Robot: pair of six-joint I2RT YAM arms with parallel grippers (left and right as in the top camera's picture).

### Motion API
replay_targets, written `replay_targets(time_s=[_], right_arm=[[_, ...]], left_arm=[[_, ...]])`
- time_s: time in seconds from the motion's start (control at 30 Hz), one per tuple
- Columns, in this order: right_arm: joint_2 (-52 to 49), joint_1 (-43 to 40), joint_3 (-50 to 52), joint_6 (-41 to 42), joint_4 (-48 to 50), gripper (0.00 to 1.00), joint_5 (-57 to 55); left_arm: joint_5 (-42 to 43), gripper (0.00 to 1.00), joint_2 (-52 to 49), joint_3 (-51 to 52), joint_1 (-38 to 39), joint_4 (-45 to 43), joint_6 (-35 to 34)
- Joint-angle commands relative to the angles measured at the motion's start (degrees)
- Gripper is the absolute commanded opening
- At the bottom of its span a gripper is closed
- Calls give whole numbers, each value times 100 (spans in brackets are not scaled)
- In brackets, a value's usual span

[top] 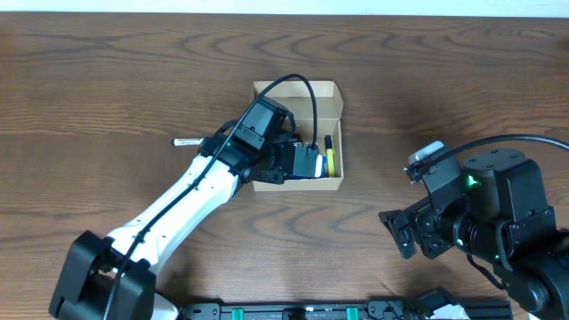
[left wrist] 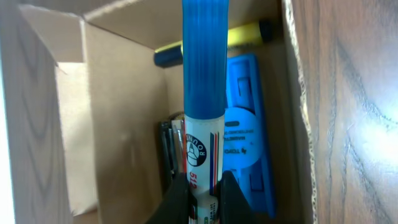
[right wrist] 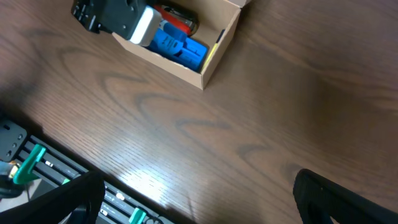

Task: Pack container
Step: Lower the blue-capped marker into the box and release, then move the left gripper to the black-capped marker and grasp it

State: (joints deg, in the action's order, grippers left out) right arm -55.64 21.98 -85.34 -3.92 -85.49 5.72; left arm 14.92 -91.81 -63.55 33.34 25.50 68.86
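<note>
**Left claw [left wrist: 204,190] pinching a blue-capped marker [left wrist: 205,87] above the open container [top: 325,100]; right claw [right wrist: 199,183] spread.**

The container sits mid-counter [top: 107,71]; overhead, the left arm covers its near-left part. In the left wrist view, the marker's lower barrel is hidden between the fingers and its label is only partly legible. Behind it lie a blue plastic item [left wrist: 252,155] of unclear type, a yellow pen [left wrist: 245,32] partly covered by the marker, and a dark object [left wrist: 166,149], mostly obscured. The right claw hovers well apart from the container, with only blurred finger ends in frame. A thin object [top: 187,141] left of the container is too small to identify.
</note>
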Motion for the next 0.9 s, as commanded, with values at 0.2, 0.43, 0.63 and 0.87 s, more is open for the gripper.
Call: replay_targets(time_s=[0.2, 0.43, 0.63, 0.87], right_arm=[[13, -52, -15, 68, -4, 99, -13], [13, -55, -15, 68, -7, 99, -13], [13, -55, -15, 68, -4, 99, -13], [13, -55, -15, 68, -4, 99, -13]], left_arm=[[-46, 31, -251, -37, 7, -22, -208], [-50, 42, -11, -42, 7, -245, -1309], [-254, 52, 763, -284, 2, -243, -2802], [-1753, 54, 1569, -385, -378, -258, -5195]])
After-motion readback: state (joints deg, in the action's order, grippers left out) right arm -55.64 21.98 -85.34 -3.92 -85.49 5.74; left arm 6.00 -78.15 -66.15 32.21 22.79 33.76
